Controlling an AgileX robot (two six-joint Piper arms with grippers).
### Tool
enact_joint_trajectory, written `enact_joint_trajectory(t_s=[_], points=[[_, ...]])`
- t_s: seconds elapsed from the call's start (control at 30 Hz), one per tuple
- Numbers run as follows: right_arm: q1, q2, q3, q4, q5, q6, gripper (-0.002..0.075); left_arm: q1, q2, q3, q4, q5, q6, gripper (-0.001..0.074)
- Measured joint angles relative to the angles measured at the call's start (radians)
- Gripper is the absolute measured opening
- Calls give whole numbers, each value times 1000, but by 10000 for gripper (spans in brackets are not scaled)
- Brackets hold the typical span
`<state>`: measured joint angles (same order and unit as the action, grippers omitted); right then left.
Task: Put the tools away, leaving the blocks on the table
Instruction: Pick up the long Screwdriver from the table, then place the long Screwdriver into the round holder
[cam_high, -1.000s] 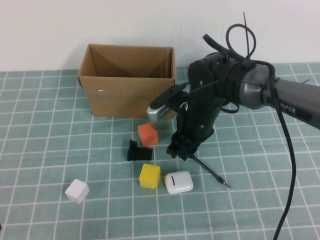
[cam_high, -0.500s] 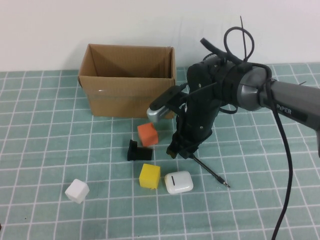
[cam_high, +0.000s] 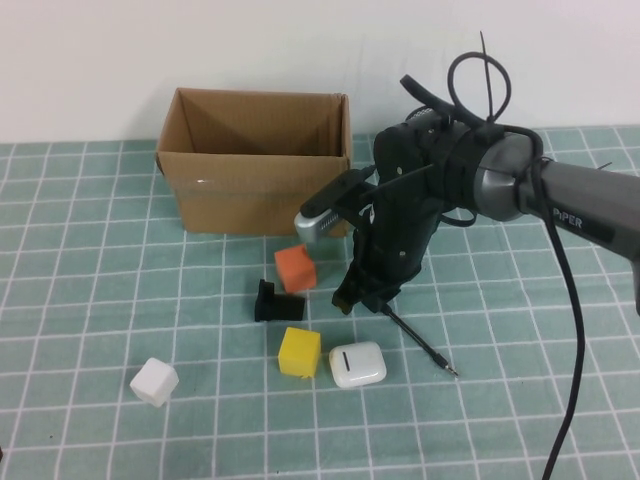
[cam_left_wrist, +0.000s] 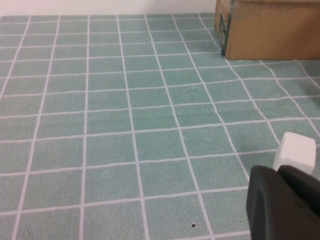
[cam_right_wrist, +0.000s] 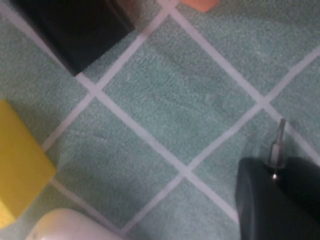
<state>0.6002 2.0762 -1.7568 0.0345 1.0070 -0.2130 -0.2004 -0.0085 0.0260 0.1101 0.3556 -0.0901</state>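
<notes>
My right gripper (cam_high: 366, 298) is above the table (cam_high: 90, 250), just in front of the cardboard box (cam_high: 258, 160), with its jaws closed on the upper end of the thin black rod (cam_high: 420, 344). The rod slants away from my fingers toward the camera side, its metal tip resting on or just above the cloth; I cannot tell which. In the right wrist view a short metal stub shows between my closed pads (cam_right_wrist: 280, 200), so the grip looks seated near one end rather than at the middle.

My left gripper (cam_left_wrist: 282, 205) is parked low at the near left, jaws together and holding nothing, close to the white cube (cam_high: 154, 381).

The orange cube (cam_high: 295, 268), the yellow cube (cam_high: 299, 352), the small black bracket (cam_high: 276, 302) and the white earbud case (cam_high: 357, 364) all lie close beside my working hand. No scissors are visible.

Assessment: the step in hand is lifting the rod for the box. Because the hold is off-centre, the long end may swing. I should rise straight up before travelling, so the tip clears the earbud case and yellow cube, then carry it over the box rim and release well inside.
</notes>
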Motion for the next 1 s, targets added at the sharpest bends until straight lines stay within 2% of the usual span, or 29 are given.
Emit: enact_joint_trajectory(t_s=[0.27,0.43,0.53,0.63,0.77,1.0], points=[[-34,-242,2,-118,6,114,-6,0,0,0,0,0,0,-3],[-153,-383,62,-75,-30,127,-6,0,0,0,0,0,0,-3],[-234,-476,170,-28,-145,124,-6,0,0,0,0,0,0,-4],[-284,-572,304,5,-377,116,-6,0,0,0,0,0,0,-4],[-290,-656,498,34,-760,114,-6,0,0,0,0,0,0,-4],[-289,-635,706,86,-1350,151,-6,0,0,0,0,0,0,-3]])
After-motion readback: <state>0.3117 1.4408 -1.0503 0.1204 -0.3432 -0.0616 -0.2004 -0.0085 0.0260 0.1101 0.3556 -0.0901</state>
